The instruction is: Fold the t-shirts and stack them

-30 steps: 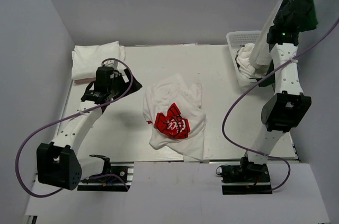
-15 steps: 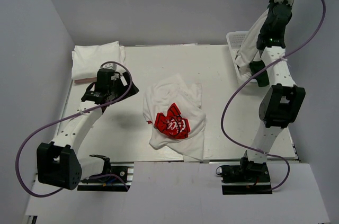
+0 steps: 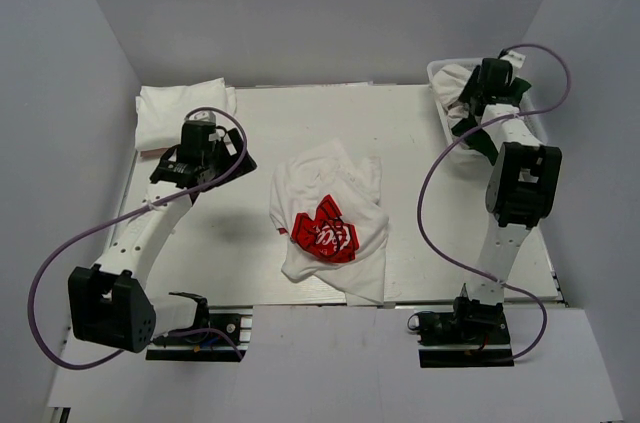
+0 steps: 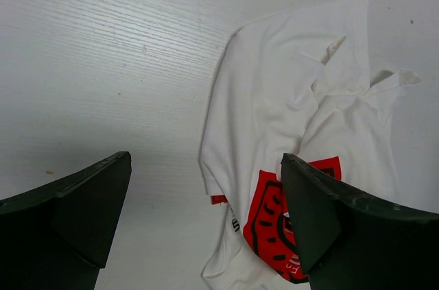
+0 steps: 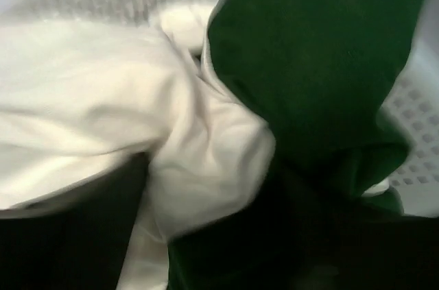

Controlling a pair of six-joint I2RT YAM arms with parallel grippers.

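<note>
A crumpled white t-shirt with a red square print lies in the middle of the table. In the left wrist view it spreads ahead of my left gripper. That gripper is open and empty, hovering left of the shirt. A folded white t-shirt rests at the back left corner. My right gripper is down in the basket, pressed among a white t-shirt and a dark green t-shirt. Blur and dark cloth hide how its jaws stand.
The white lattice basket stands at the back right corner, with green cloth hanging over its near side. Grey walls close in on the left, back and right. Purple cables loop beside both arms.
The right arm has dropped from high above the basket, where a white shirt hung from it, down into the basket. The left gripper shifted slightly to the left.
</note>
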